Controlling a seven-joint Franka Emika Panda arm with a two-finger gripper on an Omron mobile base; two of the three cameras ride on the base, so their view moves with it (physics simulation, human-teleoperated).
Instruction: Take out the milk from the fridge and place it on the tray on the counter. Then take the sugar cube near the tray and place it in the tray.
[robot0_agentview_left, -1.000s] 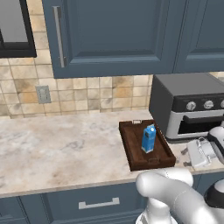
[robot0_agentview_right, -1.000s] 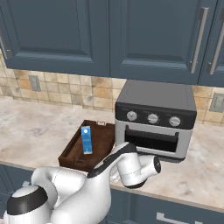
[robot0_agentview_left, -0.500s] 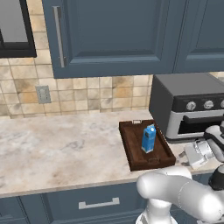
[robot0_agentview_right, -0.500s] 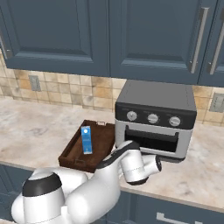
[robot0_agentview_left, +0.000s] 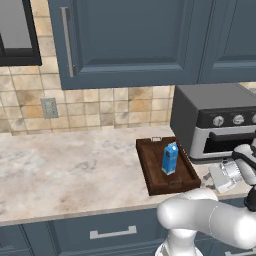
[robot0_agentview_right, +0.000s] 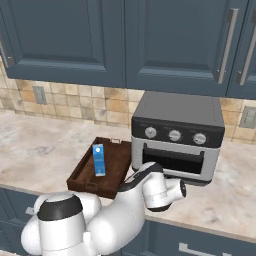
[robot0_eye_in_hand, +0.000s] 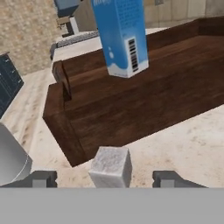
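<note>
Over the last second the wrist has swung lower at the tray's (robot0_agentview_left: 152, 177) toaster-oven side. On the counter (robot0_agentview_left: 65, 170), the tray lies just beside the toaster oven (robot0_agentview_right: 177, 134). Inside the tray the milk (robot0_agentview_left: 169, 158) stands upright. Just outside the tray's corner sits the sugar cube (robot0_eye_in_hand: 111, 166), between the spread fingers of the gripper (robot0_eye_in_hand: 106, 178), which holds nothing.

The beige marbled stone counter (robot0_agentview_left: 75, 170) carries a dark brown wooden tray (robot0_agentview_left: 153, 172), a grey toaster oven (robot0_agentview_left: 212, 120) and a tiny whitish sugar cube (robot0_eye_in_hand: 110, 166).
</note>
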